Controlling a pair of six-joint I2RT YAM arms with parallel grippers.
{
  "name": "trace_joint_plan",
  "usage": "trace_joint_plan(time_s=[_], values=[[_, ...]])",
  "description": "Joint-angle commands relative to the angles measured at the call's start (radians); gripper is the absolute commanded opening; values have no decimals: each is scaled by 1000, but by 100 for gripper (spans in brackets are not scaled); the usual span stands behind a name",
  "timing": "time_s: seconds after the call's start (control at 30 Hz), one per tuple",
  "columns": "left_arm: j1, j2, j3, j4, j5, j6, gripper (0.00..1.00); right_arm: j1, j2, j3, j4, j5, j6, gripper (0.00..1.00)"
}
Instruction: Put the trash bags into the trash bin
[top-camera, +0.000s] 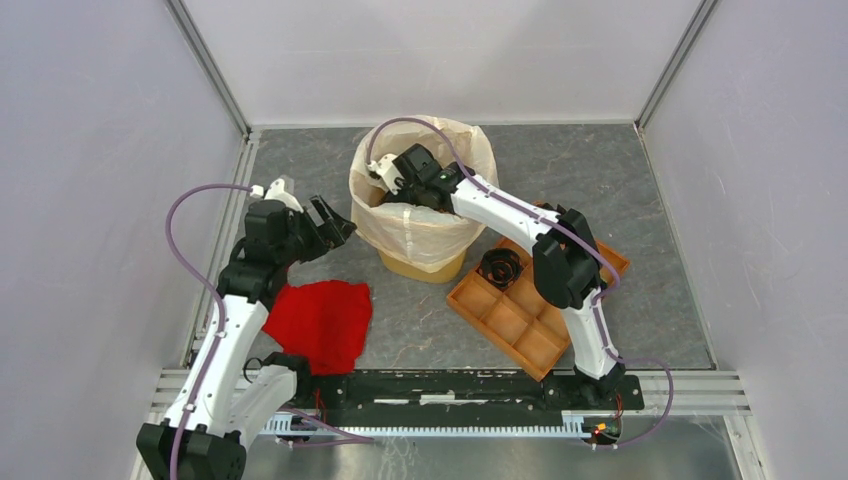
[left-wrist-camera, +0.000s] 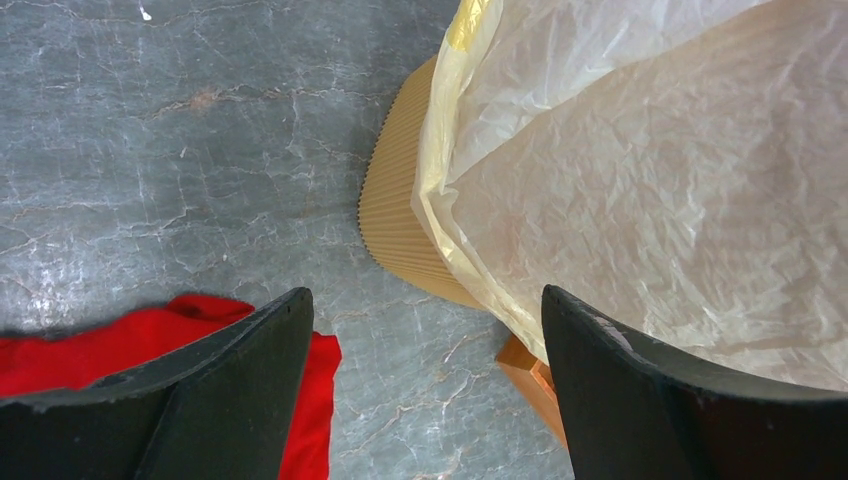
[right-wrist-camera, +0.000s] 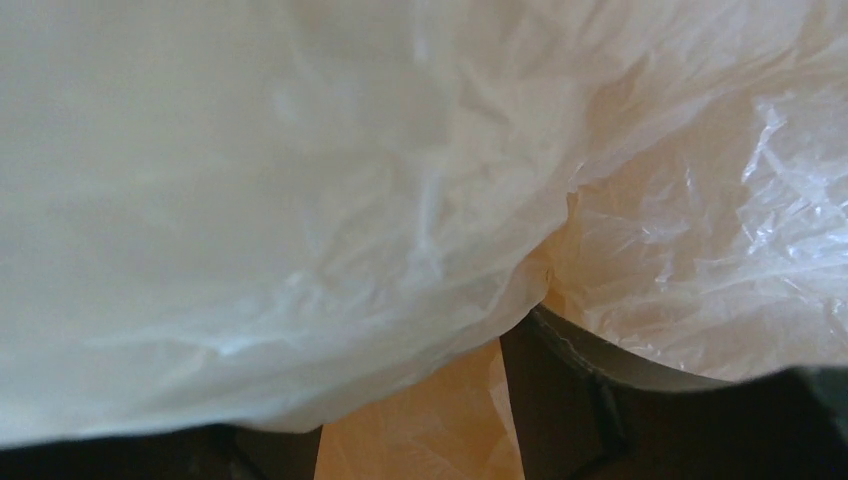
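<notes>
Trash bin stands tall, mouth up, middle of table. Trash bag sits in it, top folded out over rim. My right pincer is nearer one: down inside mouth, reaching in from right side. Its fingers stand partly apart, nothing pinched that I can see; soft bag skin lies on them. My left pincer hangs just left of bin, wide open, holding nothing, near red cloth. Next job, I think: push bag deeper.

Cream trash bag draped over orange trash bin, right jaws inside, left jaws gaping nearby
</notes>
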Motion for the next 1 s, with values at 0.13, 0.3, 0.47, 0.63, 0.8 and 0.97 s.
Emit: trace_joint_plan(time_s=[0.13, 0.3, 0.47, 0.63, 0.8, 0.97], values=[[-1, -61, 3, -52, -14, 40, 90, 1, -34, -117, 72, 41, -8, 81], [-1, -67, -16, -37, -12, 21, 91, 2, -80, -159, 127, -47, 17, 98], [-1, -49, -34, -7, 13, 0, 91, 2, -127, -107, 100, 22, 31, 93], [-1, -30, -51, 12, 11, -1, 91, 3, -210, -117, 114, 103, 59, 78], [-1, -18, -57, 21, 22, -7, 91, 2, -235, -124, 144, 107, 60, 51], [-1, -12, -61, 23, 33, -9, 91, 2, -228, -52, 112, 115, 70, 81]])
